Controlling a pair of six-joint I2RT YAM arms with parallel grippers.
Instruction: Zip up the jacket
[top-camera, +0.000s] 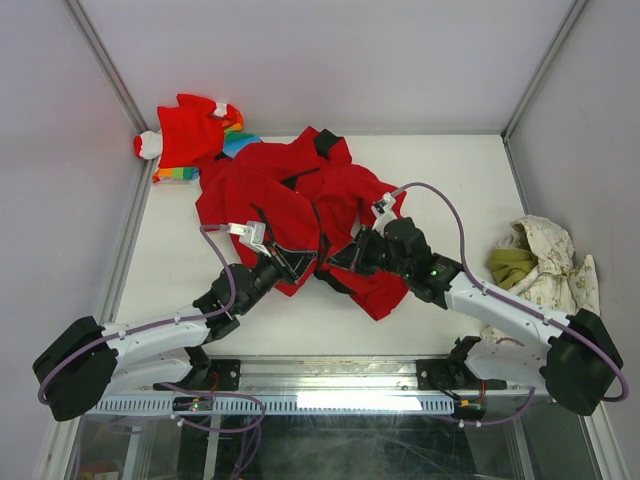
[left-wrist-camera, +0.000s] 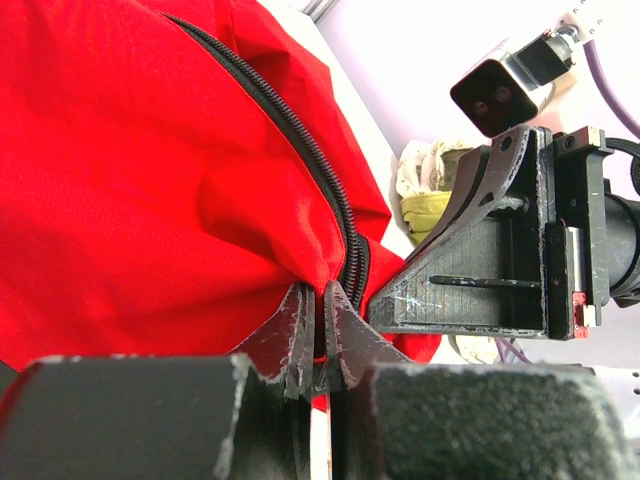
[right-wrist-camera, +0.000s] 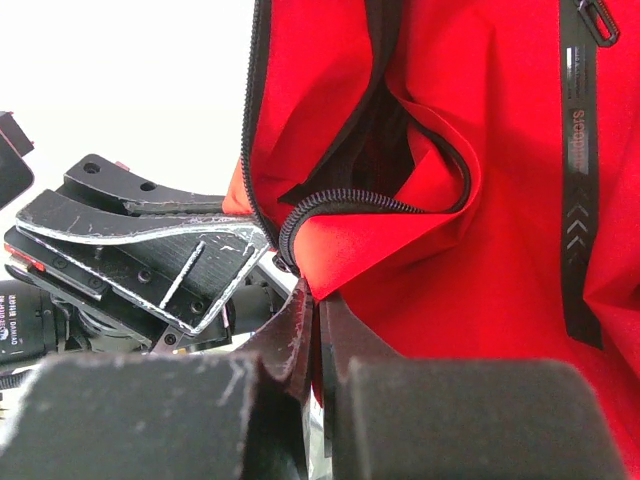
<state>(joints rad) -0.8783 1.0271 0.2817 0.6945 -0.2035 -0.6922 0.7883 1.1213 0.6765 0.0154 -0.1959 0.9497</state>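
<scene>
The red jacket (top-camera: 300, 205) lies crumpled and unzipped at the middle of the bench (top-camera: 170, 280), collar toward the far edge. The left end effector (left-wrist-camera: 322, 305) is pinched tight on its red fabric right beside the zipper (left-wrist-camera: 300, 150) teeth. The right end effector (right-wrist-camera: 315, 305), close alongside, is likewise clamped on red fabric just below a curl of teeth. A striped garment (top-camera: 190, 135) sits far left, a cream and olive cloth (top-camera: 535, 260) at the right

Crumpled bright red jacket (top-camera: 300, 215), black-lined, zipper (left-wrist-camera: 305, 150) open, on white table
</scene>
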